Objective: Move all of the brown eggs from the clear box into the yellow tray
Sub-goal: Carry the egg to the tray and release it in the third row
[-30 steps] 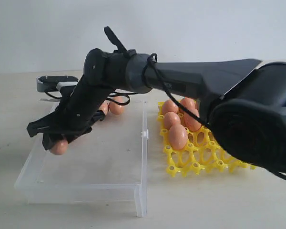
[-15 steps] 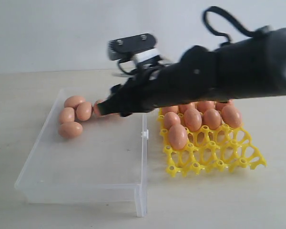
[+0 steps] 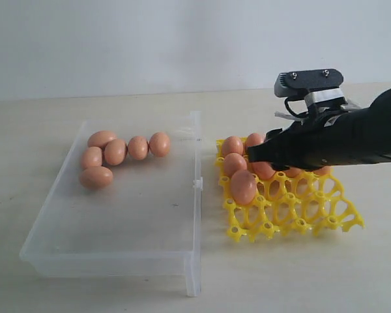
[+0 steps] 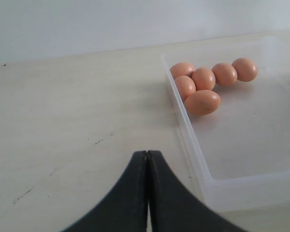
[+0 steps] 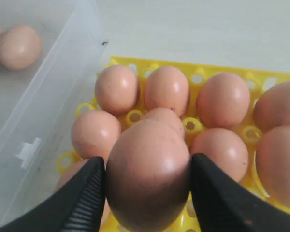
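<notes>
Brown eggs (image 3: 243, 187) sit in cups along the left and far edges of the yellow tray (image 3: 264, 229), and just above them I have my right gripper (image 5: 147, 191) clamped on one more egg (image 5: 147, 154). Six others huddle in the far left corner of the clear box (image 3: 111, 264). My left gripper (image 4: 147, 193) hangs pinched together over the tabletop (image 4: 63, 121) beside that box.

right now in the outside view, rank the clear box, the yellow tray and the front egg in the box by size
1. clear box, largest
2. yellow tray, smaller, though the right arm hides part of it
3. front egg, smallest by far
</notes>
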Available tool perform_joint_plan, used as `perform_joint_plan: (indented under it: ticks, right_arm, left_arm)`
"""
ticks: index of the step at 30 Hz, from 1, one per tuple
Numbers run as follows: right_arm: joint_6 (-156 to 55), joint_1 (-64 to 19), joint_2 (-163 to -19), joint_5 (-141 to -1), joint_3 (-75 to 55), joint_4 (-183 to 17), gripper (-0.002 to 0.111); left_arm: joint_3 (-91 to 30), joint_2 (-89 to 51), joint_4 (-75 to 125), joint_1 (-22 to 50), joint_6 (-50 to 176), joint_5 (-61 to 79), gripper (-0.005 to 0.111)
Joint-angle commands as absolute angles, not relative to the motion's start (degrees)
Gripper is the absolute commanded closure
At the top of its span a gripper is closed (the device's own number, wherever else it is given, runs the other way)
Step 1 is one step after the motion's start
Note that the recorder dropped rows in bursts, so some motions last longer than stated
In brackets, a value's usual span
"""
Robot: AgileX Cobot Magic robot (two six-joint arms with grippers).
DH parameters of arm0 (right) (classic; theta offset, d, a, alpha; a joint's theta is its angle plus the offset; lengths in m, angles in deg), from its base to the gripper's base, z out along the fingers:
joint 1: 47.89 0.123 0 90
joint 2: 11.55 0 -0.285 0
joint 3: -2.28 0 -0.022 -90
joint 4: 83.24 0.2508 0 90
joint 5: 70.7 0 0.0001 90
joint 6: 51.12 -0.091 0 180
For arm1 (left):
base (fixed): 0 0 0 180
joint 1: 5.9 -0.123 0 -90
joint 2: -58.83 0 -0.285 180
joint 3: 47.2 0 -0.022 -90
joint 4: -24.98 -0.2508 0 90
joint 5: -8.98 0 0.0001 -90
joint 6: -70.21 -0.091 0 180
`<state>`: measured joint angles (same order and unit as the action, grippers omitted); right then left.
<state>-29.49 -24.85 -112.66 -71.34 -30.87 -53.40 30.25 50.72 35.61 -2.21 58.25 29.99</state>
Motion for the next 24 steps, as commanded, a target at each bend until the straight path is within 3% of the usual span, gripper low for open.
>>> perform_joint_plan:
  ticks: [1,24]
  right_arm:
    - [-30.81,-25.22,-115.58,-70.70,-31.13,-53.48,0.108]
    - [-33.84,-25.22,-119.02,-67.03,-31.13,-53.61,0.108]
  left_arm:
    - [30.02,51.04,35.77,-1.97,58.23,29.44,0.107]
    - [30.02,51.04,35.77,-1.97,58.23,29.44,0.107]
